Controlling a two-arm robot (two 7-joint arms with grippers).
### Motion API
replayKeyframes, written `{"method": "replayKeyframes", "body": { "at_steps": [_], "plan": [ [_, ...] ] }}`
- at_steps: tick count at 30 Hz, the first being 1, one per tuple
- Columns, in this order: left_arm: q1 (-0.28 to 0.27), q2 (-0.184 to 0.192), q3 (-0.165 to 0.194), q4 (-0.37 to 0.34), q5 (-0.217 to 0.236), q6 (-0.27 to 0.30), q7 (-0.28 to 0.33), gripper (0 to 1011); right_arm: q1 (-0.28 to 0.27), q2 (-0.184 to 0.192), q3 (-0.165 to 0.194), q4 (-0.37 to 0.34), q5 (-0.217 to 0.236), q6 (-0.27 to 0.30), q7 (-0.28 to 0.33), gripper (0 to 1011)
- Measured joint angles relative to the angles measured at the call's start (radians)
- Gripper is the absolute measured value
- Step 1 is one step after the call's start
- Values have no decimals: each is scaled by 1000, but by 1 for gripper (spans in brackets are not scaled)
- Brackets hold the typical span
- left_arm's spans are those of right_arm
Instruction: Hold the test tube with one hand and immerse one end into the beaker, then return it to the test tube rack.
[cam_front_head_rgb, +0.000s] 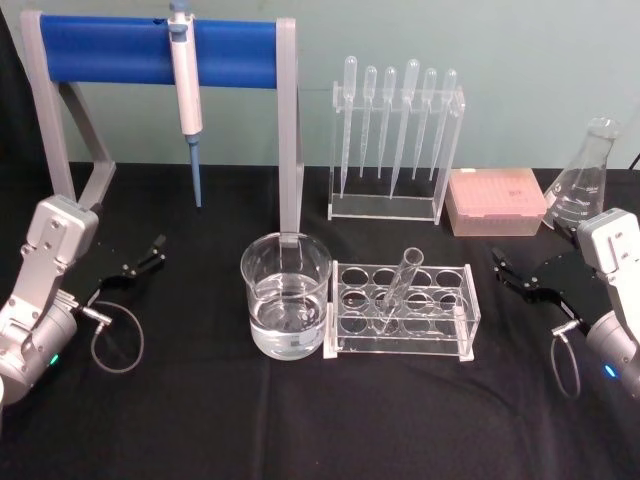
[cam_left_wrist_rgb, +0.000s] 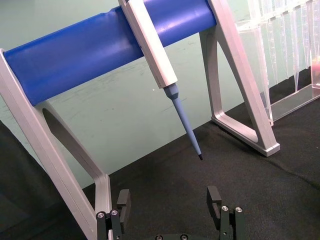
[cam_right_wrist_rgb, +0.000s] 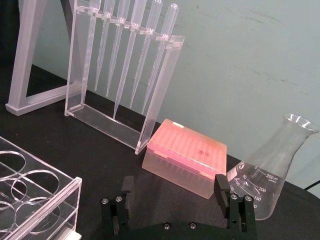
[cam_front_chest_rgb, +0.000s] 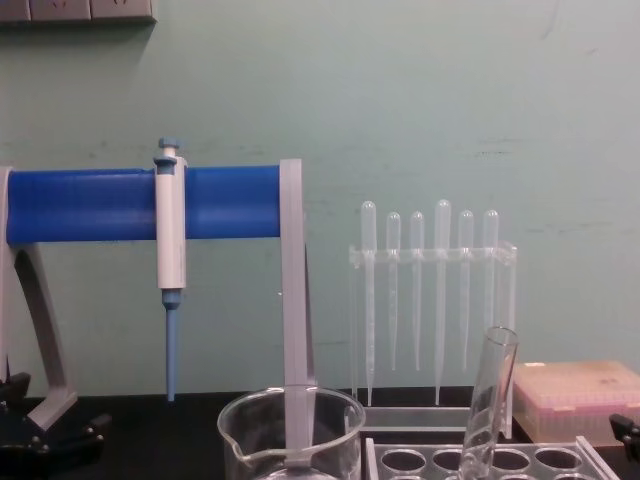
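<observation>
- Head view: the test tube (cam_front_head_rgb: 401, 285) stood tilted in a hole near the middle of the test tube rack (cam_front_head_rgb: 400, 347), in the lower centre of the frame. Its open rim leaned toward the upper right. The beaker (cam_front_head_rgb: 285, 300), part full of clear liquid, sat just beside the rack's left end. The left gripper (cam_front_head_rgb: 143, 262) at the lower left and the right gripper (cam_front_head_rgb: 507, 268) at the right edge hung low over the black desk (cam_front_head_rgb: 300, 430), both well apart from the tube.
- Left wrist view: the left gripper's fingers (cam_left_wrist_rgb: 123, 201) were spread wide and held nothing. They faced the pipettor (cam_left_wrist_rgb: 152, 55) hanging on the blue stand (cam_left_wrist_rgb: 90, 55).
- Right wrist view: the right gripper's fingers (cam_right_wrist_rgb: 221, 186) were likewise parted and empty. Beyond them lay the pink tip box (cam_right_wrist_rgb: 185, 160), the conical flask (cam_right_wrist_rgb: 272, 172) and the pipette stand (cam_right_wrist_rgb: 125, 70).
- Chest view: the tube's upper length rose free above the rack at the lower right of the frame, with the beaker's spouted rim at the lower centre.
- Handling: the tube looked light, stiff, smooth and brittle, so a gentle pinch seemed wise. The exposed upper length, a little below the rim, was the likely place to hold it.
- Obstacles: the right gripper had the clearer approach. The rack's holes called for a lift along the tube's tilt. The beaker wall and the stand's grey leg behind it stood close to the dipping path.
</observation>
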Motion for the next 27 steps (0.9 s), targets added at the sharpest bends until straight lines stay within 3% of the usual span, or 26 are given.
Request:
{"method": "replayKeyframes", "body": {
  "at_steps": [6,12,20,27],
  "plan": [
    [0,0,0,0,0,0,0,1000,0,0,0,0,0,0,0,1004],
    [0,0,0,0,0,0,0,1000,-13,24,22,-78,0,-3,39,1004],
    [0,0,0,0,0,0,0,1000,-70,66,61,-215,58,19,121,1004],
    [0,0,0,0,0,0,0,1000,-131,101,73,-264,126,1,235,1004]
  ]
}}
